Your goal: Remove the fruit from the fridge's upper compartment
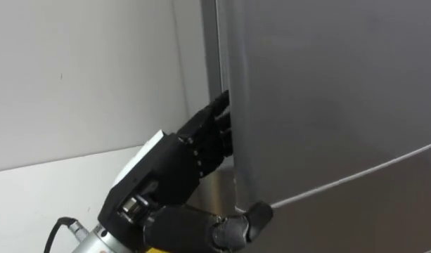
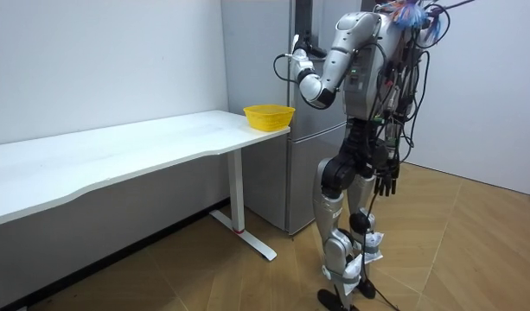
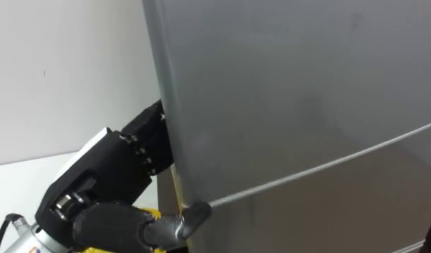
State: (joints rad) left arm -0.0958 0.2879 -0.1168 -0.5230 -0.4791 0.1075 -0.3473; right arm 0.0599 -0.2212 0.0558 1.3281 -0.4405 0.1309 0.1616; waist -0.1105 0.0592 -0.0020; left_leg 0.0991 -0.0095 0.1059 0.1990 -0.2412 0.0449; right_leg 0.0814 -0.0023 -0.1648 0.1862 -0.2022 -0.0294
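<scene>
Upper fridge door [image 1: 327, 91] stands right before us, shut or barely ajar. Our left hand [image 1: 180, 161] curls its fingers round the door's edge, thumb on the front. We judge opening is underway; next comes a steady outward pull.

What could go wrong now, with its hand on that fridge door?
The left hand grips the door only at its edge, fingers in the narrow gap, so it might slip off or get pinched. The bowl sits at the table corner beside the fridge; the arm could knock it.
</scene>
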